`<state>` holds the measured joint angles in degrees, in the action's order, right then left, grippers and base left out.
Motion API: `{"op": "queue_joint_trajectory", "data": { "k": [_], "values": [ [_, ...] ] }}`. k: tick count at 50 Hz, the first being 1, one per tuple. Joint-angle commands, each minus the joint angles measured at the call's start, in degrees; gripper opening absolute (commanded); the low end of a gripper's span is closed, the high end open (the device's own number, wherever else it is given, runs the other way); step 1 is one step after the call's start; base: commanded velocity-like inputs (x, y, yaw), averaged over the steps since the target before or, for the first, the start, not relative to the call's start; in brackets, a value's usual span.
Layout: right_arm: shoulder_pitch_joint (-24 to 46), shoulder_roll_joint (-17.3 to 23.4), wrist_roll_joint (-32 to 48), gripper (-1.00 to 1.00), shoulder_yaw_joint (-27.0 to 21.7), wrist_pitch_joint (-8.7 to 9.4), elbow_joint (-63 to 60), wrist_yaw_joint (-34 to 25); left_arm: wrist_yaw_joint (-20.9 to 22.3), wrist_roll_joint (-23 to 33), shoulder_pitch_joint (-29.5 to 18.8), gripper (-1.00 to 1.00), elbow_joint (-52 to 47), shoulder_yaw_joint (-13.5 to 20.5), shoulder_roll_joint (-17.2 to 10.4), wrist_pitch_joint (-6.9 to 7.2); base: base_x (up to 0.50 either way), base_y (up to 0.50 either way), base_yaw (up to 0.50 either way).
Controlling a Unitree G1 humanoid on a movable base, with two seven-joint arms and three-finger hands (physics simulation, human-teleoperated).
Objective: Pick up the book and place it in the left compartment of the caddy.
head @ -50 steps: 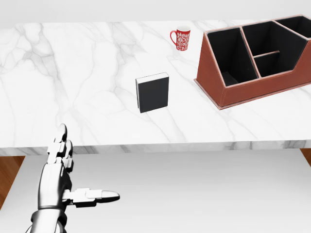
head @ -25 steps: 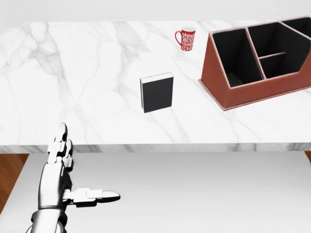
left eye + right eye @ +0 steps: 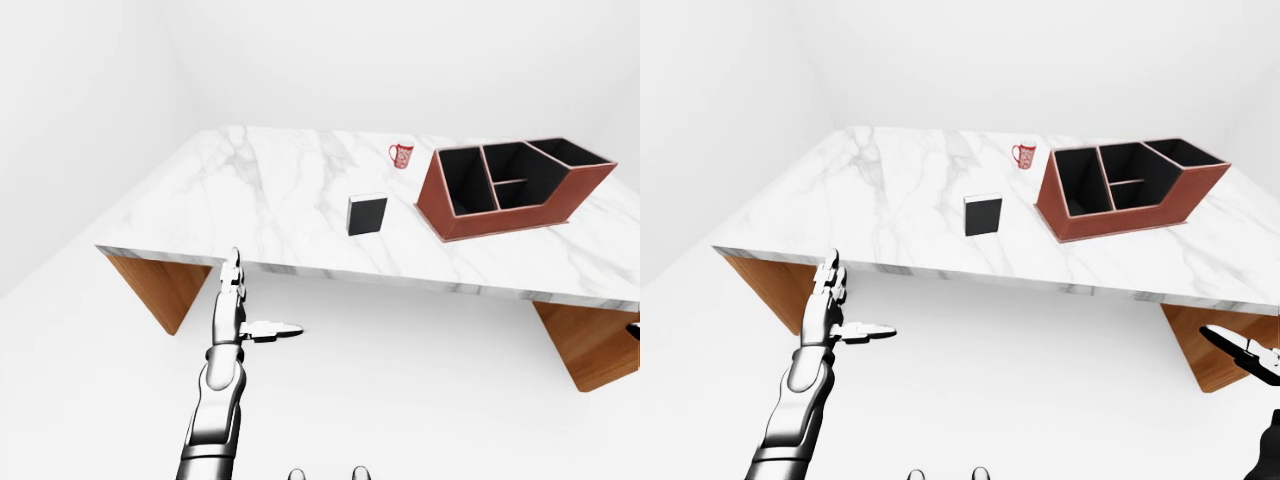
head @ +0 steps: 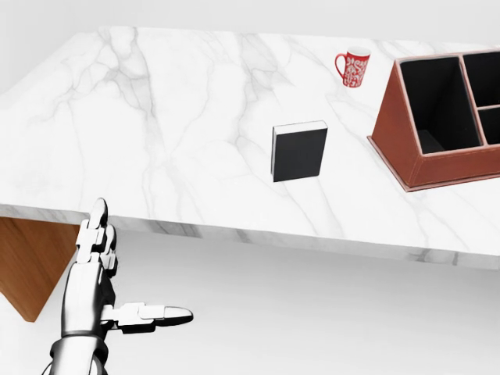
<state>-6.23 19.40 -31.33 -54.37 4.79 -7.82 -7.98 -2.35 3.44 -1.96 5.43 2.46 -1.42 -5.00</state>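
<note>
Here, your left robot hand (image 4: 101,289) hung spread open below the counter (image 4: 156,141); the book (image 4: 298,152) lay left of the caddy (image 3: 510,188), near the mug (image 4: 353,69). Right robot hand (image 3: 1245,352): state unclear.

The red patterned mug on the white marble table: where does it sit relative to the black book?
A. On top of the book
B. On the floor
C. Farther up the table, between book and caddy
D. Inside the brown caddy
C: in the head view the red patterned mug stands on the white marble table above and right of the black book, left of the brown caddy.
</note>
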Motion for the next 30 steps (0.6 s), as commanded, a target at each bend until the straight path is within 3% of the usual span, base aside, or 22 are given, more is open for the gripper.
{"op": "queue_joint_trajectory", "data": {
  "k": [1,30],
  "values": [
    [0.06,-0.04,0.06,1.00,-0.01,-0.04,0.37,0.05,-0.12,0.20,-0.20,1.00,0.48,-0.02,-0.06,0.00,0.00,0.00,0.23],
    [0.21,0.22,0.02,1.00,0.07,0.09,0.61,0.48,0.08,0.01,0.06,1.00,-0.26,-0.10,0.04,0.00,0.00,0.00,0.23]
  ]
}}
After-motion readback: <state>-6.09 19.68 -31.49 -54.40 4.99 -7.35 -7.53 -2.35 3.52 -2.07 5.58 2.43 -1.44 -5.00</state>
